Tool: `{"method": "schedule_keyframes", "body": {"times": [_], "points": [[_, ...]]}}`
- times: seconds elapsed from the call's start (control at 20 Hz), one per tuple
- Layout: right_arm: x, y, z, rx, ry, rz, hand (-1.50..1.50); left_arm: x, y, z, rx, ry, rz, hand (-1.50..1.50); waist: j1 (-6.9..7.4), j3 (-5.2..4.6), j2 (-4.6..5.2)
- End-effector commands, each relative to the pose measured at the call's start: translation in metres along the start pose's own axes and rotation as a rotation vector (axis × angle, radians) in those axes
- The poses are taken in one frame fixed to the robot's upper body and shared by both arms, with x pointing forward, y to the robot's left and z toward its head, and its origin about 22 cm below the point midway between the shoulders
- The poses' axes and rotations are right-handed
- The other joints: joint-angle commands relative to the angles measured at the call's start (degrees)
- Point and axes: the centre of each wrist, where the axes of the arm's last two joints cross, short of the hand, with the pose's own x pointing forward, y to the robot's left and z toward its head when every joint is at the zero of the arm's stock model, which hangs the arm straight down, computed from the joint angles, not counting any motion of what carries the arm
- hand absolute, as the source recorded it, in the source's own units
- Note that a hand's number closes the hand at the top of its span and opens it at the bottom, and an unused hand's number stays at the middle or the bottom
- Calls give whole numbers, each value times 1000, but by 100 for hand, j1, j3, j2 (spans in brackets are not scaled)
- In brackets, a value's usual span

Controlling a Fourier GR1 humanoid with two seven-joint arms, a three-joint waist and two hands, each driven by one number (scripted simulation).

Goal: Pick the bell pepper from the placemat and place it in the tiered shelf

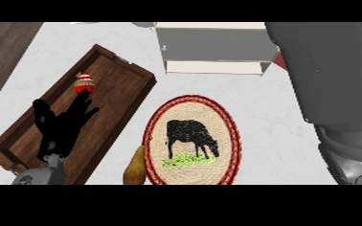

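The oval woven placemat point(192, 141) with a red rim and a black cow picture lies at the centre front, and nothing rests on it. The grey and white tiered shelf point(212, 48) stands behind it at the back. A small red sliver point(280, 60), possibly the bell pepper, shows at the shelf's right end, mostly hidden behind my right forearm point(314, 72). That forearm rises along the right edge and covers my right hand. My left hand point(62, 124) rests open, fingers up, over the wooden tray at the left.
A long dark wooden tray point(120, 76) lies diagonally at the left with a small red and cream item point(84, 82) in it. An orange-brown pear point(134, 168) lies between the tray and the placemat at the front.
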Motion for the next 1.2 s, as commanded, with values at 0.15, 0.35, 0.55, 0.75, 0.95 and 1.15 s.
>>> {"method": "schedule_keyframes", "body": {"times": [0.15, 0.35, 0.55, 0.75, 0.95, 1.15], "points": [[-37, 13, -34, 30, -15, 70, 150, -18, -6, 1, -19, 58, 3, 0, -3, -40, 32], [-50, 21, -49, 23, -1, 87, 150, -13, 9, -3, 12, 63, 8, 0, 5, -40, 36], [-51, 37, -58, 14, -5, 80, 150, -20, -11, -5, 4, 72, -12, 0, 31, -41, 54], [-69, 41, -70, 3, -11, 98, 150, -16, 2, -4, -8, 57, -4, 0, 52, -41, 55], [-59, 43, -70, -16, -53, 64, 150, -24, 0, -1, 0, 42, -12, 0, 28, -40, 36], [-62, 44, -77, 15, -68, 58, 150, -14, -10, 0, -8, 66, 4, 0, 55, -39, 42]]}}
